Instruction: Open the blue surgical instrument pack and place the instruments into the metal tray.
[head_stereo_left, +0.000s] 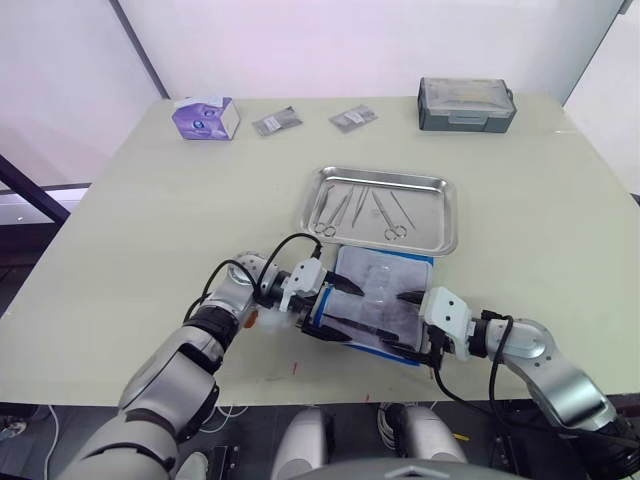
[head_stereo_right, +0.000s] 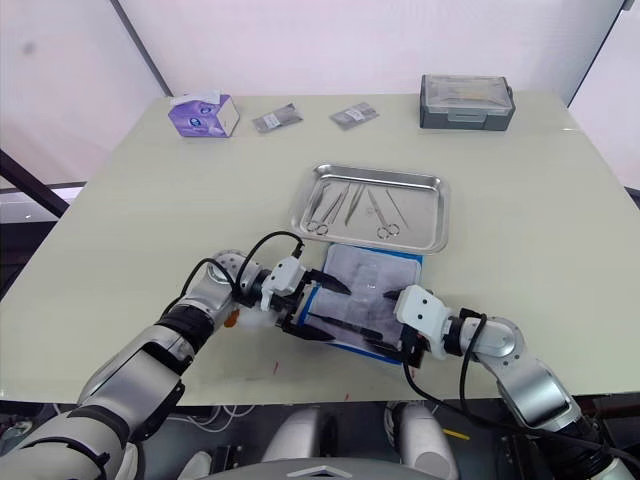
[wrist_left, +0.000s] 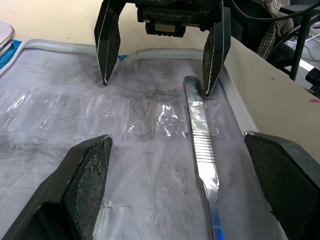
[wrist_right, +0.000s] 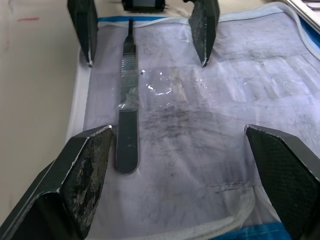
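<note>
The blue surgical instrument pack (head_stereo_left: 378, 300) lies unfolded on the cream table (head_stereo_left: 130, 220), its clear pocketed lining facing up, just at the 6 o'clock side of the metal tray (head_stereo_left: 440, 215) and touching or nearly touching its near rim. The tray holds several instruments (head_stereo_left: 362, 209): scissors and forceps with ring handles, laid side by side. One slim flat metal handle (wrist_right: 127, 107) is left on the lining, near the pack's near edge, part of it tucked under a clear pocket strip. The left gripper (head_stereo_left: 338, 309) sits over the pack's 9 o'clock end with its two black fingers spread wide, clamped on nothing; the right gripper (head_stereo_left: 414, 322) faces it from the 3 o'clock end, fingers likewise apart and empty, the handle lying between one finger of each. At the table's far edge, from 10 to 1 o'clock, stand a purple tissue box (head_stereo_left: 205, 117), two small foil packets (head_stereo_left: 277, 122), and a grey lidded box (head_stereo_left: 466, 104).
</note>
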